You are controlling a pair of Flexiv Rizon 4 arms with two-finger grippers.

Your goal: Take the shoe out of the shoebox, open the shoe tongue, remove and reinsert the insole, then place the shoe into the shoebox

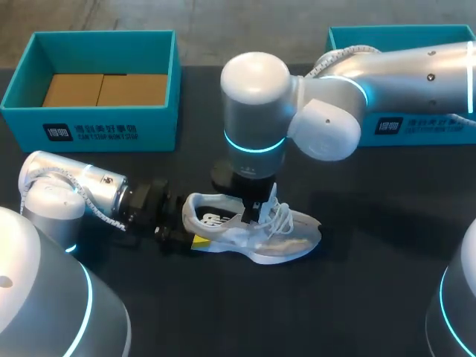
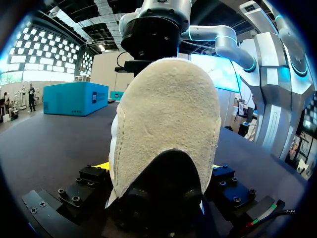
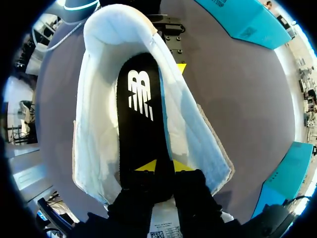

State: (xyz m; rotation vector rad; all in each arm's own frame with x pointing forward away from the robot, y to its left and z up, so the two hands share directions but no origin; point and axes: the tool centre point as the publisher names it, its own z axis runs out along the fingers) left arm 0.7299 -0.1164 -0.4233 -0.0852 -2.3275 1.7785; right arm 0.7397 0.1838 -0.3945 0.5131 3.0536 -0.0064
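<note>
The white shoe (image 1: 260, 234) lies mid-table, its heel squeezed by the left gripper (image 2: 159, 168) at 9 o'clock, while the right gripper (image 3: 163, 166) pinches the black insole (image 3: 141, 114), which could slip out or drag the shoe loose if it is pulled too fast.

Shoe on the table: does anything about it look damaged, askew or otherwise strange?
Nothing stands out. The shoe stands upright on its sole, with no visible damage, its heel held by the left gripper. The black insole is inside it, pinched by the right gripper.
</note>
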